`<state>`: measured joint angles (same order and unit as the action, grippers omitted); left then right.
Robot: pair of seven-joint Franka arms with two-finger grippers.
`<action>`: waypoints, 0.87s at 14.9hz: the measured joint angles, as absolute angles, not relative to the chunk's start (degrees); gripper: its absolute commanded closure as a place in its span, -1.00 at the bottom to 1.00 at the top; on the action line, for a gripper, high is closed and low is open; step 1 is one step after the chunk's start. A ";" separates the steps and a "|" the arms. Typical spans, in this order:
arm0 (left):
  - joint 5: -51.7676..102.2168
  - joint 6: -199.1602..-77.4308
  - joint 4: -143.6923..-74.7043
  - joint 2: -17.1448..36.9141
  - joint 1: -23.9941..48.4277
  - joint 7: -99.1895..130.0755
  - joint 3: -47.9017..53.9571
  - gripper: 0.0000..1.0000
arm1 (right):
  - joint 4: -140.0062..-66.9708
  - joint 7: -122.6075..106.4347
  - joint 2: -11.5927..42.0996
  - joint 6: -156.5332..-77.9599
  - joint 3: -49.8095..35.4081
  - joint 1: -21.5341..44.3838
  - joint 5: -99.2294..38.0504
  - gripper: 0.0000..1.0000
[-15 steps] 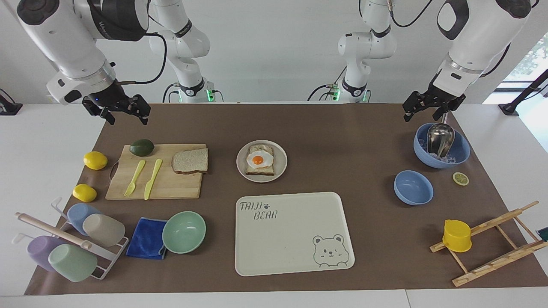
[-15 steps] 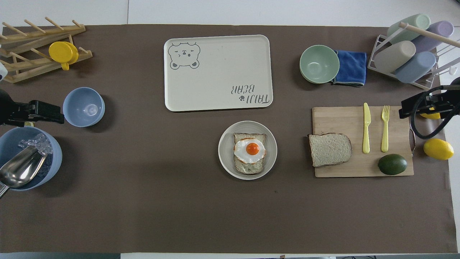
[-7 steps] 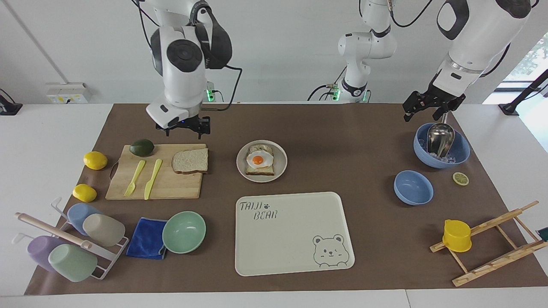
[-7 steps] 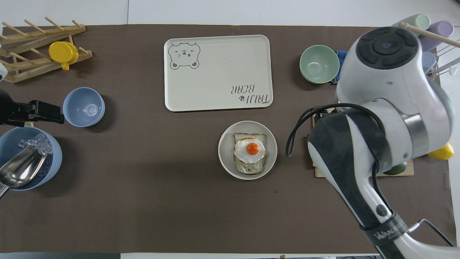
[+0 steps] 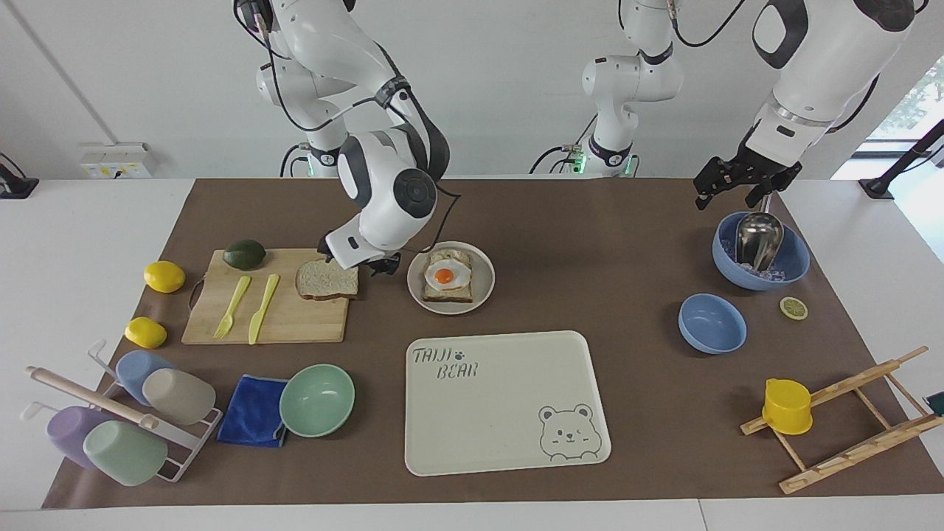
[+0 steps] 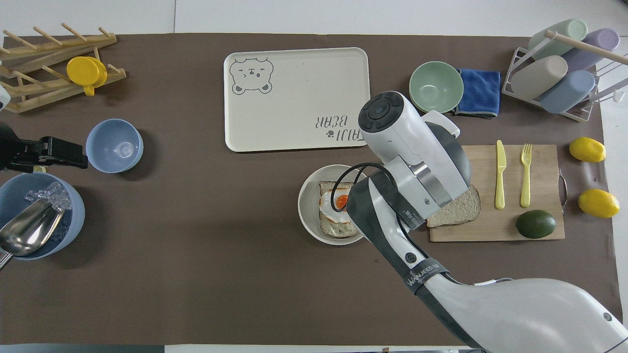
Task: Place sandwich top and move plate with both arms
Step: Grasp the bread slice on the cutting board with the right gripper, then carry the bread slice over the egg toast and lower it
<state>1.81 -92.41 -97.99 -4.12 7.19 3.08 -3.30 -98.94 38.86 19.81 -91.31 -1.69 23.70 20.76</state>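
Note:
The sandwich top [image 5: 324, 280], a plain brown bread slice, lies on the wooden cutting board [image 5: 295, 321] at its end beside the plate; it also shows in the overhead view [image 6: 461, 210], half covered by the arm. The cream plate [image 5: 483, 287] holds a toast slice with a fried egg [image 5: 446, 279]. My right gripper [image 5: 358, 264] is well above the slice's edge nearest the plate; in the overhead view the arm hides it. My left gripper [image 5: 732, 198] waits open above the ice bowl [image 5: 793, 259].
An avocado [image 5: 244, 254], a yellow fork and a knife [image 5: 263, 306] lie on the board. The bear tray [image 5: 509, 402] lies farther from the robots than the plate. A mint bowl [image 5: 317, 400], a blue cloth, a cup rack, two lemons, a small blue bowl [image 5: 712, 323] and a wooden rack stand around.
My right arm has swung from the table's end over the board and come down toward the bread slice's edge. The left arm has not moved.

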 measured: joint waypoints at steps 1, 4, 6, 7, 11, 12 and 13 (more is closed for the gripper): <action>1.81 -92.41 -97.99 -4.12 7.19 3.08 -3.30 -1.00 | -99.03 40.08 20.45 -91.35 -1.69 23.93 21.30 -1.00; 1.81 -92.41 -97.99 -4.12 7.19 3.08 -3.30 -1.00 | -99.54 43.76 21.74 -92.75 -1.69 24.75 22.10 -1.00; 1.81 -92.41 -97.99 -4.12 7.19 3.08 -3.30 -1.00 | -102.13 46.13 21.88 -95.12 -1.68 25.46 22.67 -1.00; 1.81 -92.41 -97.99 -4.12 7.19 3.08 -3.30 -1.00 | -103.95 47.39 21.84 -96.92 -1.68 25.83 23.08 -1.00; 1.81 -92.41 -97.99 -4.12 7.19 3.08 -3.30 -1.00 | -109.87 49.02 21.45 -102.31 -1.23 25.36 24.00 -0.75; 1.81 -92.41 -97.99 -4.12 7.19 3.08 -3.30 -1.00 | -110.15 49.02 21.32 -102.32 -1.17 25.12 24.01 -0.69; 1.81 -92.41 -97.99 -4.12 7.19 3.08 -3.30 -1.00 | -110.26 49.02 21.13 -102.32 -1.09 25.02 24.01 -0.60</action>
